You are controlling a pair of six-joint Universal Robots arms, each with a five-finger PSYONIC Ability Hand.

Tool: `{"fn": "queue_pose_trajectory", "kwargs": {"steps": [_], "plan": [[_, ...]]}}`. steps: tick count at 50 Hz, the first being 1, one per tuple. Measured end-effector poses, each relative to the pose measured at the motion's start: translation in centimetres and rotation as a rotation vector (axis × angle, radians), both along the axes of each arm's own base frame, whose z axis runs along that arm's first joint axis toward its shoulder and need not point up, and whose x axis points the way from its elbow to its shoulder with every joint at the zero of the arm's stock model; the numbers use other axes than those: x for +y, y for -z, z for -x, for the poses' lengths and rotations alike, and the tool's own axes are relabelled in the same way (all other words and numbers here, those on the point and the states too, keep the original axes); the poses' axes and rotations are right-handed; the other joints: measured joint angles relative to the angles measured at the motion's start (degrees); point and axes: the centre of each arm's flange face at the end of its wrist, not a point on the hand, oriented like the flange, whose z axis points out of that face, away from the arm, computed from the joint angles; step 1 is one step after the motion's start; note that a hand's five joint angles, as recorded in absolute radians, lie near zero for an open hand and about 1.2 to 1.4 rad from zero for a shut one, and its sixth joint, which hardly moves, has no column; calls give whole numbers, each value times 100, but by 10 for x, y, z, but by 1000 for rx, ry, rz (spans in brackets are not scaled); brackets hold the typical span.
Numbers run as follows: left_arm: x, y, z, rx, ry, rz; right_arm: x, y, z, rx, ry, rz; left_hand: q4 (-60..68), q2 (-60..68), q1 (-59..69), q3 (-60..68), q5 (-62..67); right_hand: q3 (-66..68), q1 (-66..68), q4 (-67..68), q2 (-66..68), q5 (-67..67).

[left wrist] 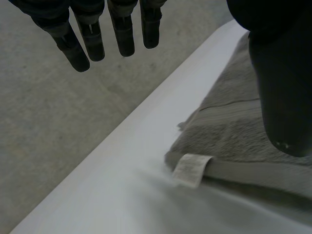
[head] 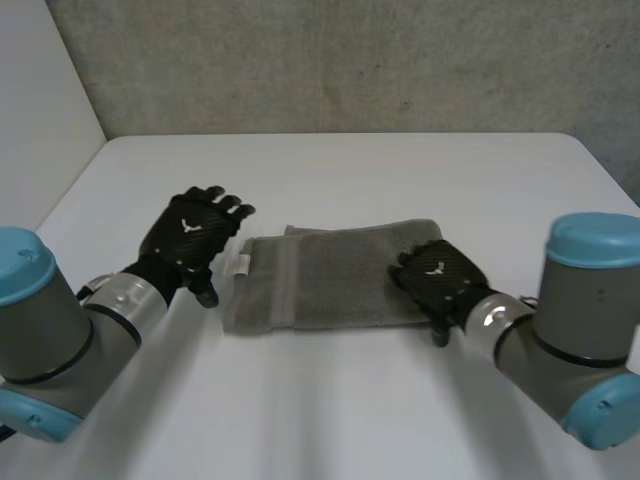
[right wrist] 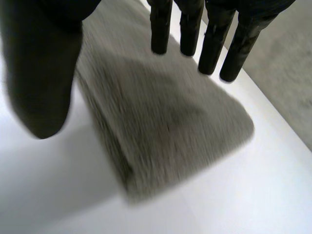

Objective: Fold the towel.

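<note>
A grey towel [head: 330, 280] lies flat in the middle of a white surface [head: 340, 400]. It is already doubled into a neat oblong, with stacked layers showing along its near edge. A small white label [head: 241, 264] sticks out at the end nearest the left arm.

The left robot hand [head: 192, 232] sits just beside that end, off the cloth. It is released: its fingers [left wrist: 124, 36] are straight and hold nothing, and its thumb [left wrist: 285, 97] hangs above the towel's hem.

The right robot hand [head: 436, 272] is over the opposite end of the towel. It too is released, with straight fingers spread above the cloth and the thumb beside the near edge. I cannot tell whether it rests on the pile or hovers just above it.

To my eye the main fold is made, and both hands are on the move before either one more fold or a final smoothing. Another fold would call for one robot hand to pinch a short end through every layer and carry it across to the other end. The other robot hand would press the cloth down so that the stack does not slide or splay.
</note>
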Motion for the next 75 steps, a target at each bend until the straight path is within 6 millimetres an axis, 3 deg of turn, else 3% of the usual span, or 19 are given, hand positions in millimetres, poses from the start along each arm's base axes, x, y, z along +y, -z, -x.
{"fn": "queue_pose_trajectory", "kwargs": {"steps": [2, 8, 10, 18, 25, 27, 30, 33, 36, 45, 50, 58, 69, 75], "plan": [[4, 1, 3, -1, 14, -3, -6, 5, 9, -2, 24, 0, 0, 0, 0, 0, 0, 720, 793, 743, 727, 775], [11, 2, 9, -3, 37, -7, -25, 15, 32, 19, 97, 28, 0, 0, 0, 0, 0, 4817, 4880, 4867, 4993, 4904], [11, 2, 9, -2, 38, -6, -31, 15, 38, 33, 121, 45, 0, 0, 0, 0, 0, 5558, 5573, 5582, 5526, 5654], [7, 2, 6, 0, 24, 0, -48, 4, 55, 80, 204, 109, 0, 0, 0, 0, 0, 5613, 5581, 5647, 5528, 5696], [5, 0, 5, 2, 18, 7, -57, -12, 55, 127, 222, 186, 0, 0, 0, 0, 0, 5613, 5581, 5647, 5528, 5696], [5, 0, 5, 2, 17, 9, -56, -15, 51, 129, 214, 192, 0, 0, 0, 0, 0, 4635, 4620, 4643, 4552, 4616], [6, -1, 5, 3, 17, 10, -46, -15, 39, 109, 186, 165, 0, 0, 0, 0, 0, 1753, 1696, 1866, 1615, 1695], [7, -1, 5, 2, 18, 8, -34, -11, 30, 48, 160, 110, 0, 0, 0, 0, 0, 651, 631, 675, 630, 502], [8, 0, 5, 2, 19, 5, -23, -6, 24, -24, 138, 53, 0, 0, 0, 0, 0, 579, 591, 589, 599, 393], [12, 2, 7, 0, 30, -2, -13, 9, 31, -176, 114, -86, 0, 0, 0, 0, 0, 712, 710, 734, 691, 722], [13, 4, 8, -2, 34, -9, -20, 18, 38, -191, 122, -99, 0, 0, 0, 0, 0, 2963, 3022, 2984, 3047, 2975], [14, 6, 8, -3, 33, -15, -29, 25, 41, -175, 145, -88, 0, 0, 0, 0, 0, 5486, 5287, 5517, 5426, 5519], [11, 6, 6, -2, 24, -8, -44, 18, 69, -150, 281, -60, 0, 0, 0, 0, 0, 5609, 5384, 5644, 5434, 5597], [8, 4, 4, 1, 18, -2, -54, 3, 82, -130, 312, -10, 0, 0, 0, 0, 0, 5609, 5397, 5644, 5434, 5597]]}}
